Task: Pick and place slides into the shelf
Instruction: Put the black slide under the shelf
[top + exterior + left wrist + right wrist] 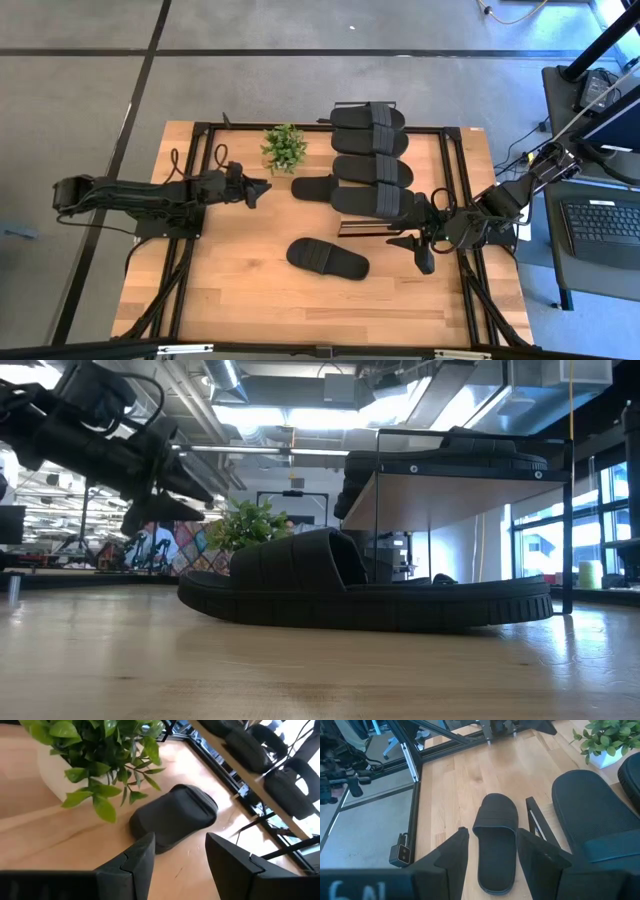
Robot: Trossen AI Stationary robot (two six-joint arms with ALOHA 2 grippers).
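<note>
Several black slides (372,170) lie side by side on top of the shelf (450,490) at the table's far right. One slide (315,188) lies on the tabletop with one end sticking out from under the shelf toward the left. My left gripper (260,188) stands open just left of it, and the slide's rounded end (175,815) shows beyond its fingers. Another slide (327,258) rests sole-down in the middle of the table. My right gripper (418,250) hovers open to the right of it, above the table, pointing at it (495,840).
A small potted plant (285,148) in a white pot stands close behind my left gripper, next to the shelf's left end. The shelf's thin black frame (535,822) runs beside my right gripper. Bare wood (230,280) lies at the near left.
</note>
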